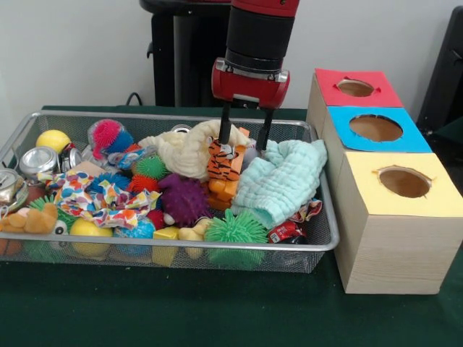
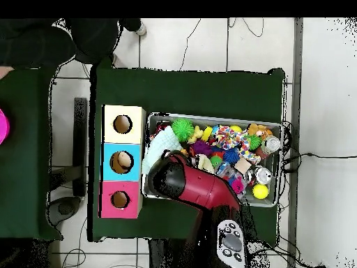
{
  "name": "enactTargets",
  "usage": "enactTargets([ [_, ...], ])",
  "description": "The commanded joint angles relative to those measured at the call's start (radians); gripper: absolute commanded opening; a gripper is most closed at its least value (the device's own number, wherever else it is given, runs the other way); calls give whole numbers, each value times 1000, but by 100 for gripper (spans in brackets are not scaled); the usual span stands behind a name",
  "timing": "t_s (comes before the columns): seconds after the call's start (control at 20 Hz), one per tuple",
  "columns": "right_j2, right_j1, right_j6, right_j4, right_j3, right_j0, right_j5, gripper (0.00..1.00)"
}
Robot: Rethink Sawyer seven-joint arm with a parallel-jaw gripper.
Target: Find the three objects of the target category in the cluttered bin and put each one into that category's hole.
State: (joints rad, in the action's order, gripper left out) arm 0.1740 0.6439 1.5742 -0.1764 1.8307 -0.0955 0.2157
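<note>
two fingers of the gripper (image 1: 244, 137) stand apart, the left one over the top of the orange striped tiger toy (image 1: 223, 165), the right one off to its right, mid-bin. the toy stands roughly upright between cream cloth (image 1: 184, 152) and mint cloth (image 1: 278, 181); the holes lie right.
</note>
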Motion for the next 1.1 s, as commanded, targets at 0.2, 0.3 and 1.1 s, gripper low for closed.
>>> enactTargets([
  [0.2, 12, -84, 122, 19, -154, -4, 78, 100],
  [0.3, 27, -100, 113, 26, -181, 3, 97, 100],
  [1.1, 65, -145, 108, 36, -205, 18, 155, 100],
])
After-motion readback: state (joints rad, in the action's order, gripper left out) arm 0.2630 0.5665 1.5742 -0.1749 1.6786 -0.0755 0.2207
